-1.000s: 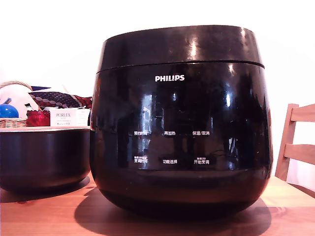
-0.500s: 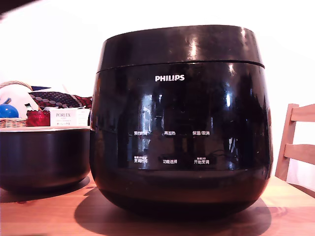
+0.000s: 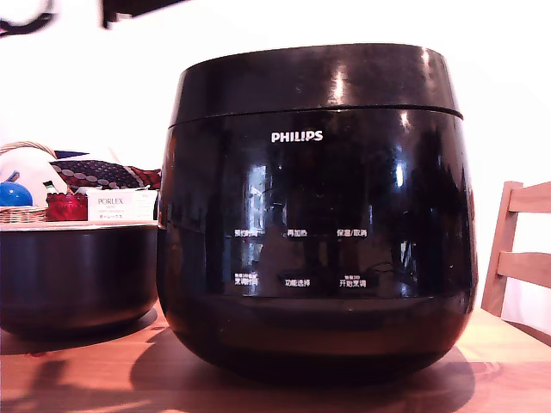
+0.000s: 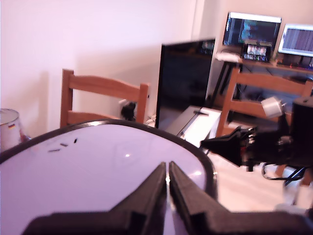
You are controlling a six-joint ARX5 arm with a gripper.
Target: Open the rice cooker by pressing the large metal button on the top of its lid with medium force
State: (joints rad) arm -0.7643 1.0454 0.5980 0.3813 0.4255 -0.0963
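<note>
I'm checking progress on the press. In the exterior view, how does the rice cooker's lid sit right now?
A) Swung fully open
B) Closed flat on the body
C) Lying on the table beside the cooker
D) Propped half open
B: the lid sits flush on the rice cooker, with only a thin seam between them.

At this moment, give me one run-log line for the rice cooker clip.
stage: approach | claw: shut, empty, above lid | lid: closed | rice cooker: upright on table | button: not visible
</note>
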